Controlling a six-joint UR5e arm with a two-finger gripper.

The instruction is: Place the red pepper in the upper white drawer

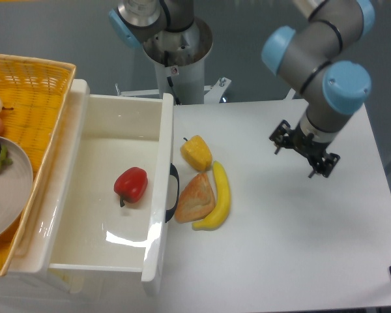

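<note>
From my end the red pepper [131, 184] is sitting inside the upper white drawer [85, 261], alone on its floor. My gripper [303, 158] hangs over the right side of the table [293, 248], fingers spread, holding nothing.

A single fixed camera looks steeply down from the front at the table [300, 248], facing the arm's base [179, 55] (at top centre), at middling range; the drawer [85, 189] and basket [26, 85] fill the left.

Glossy red pepper [131, 184] in glossy white drawer [98, 254]; woven basket [36, 98].
</note>
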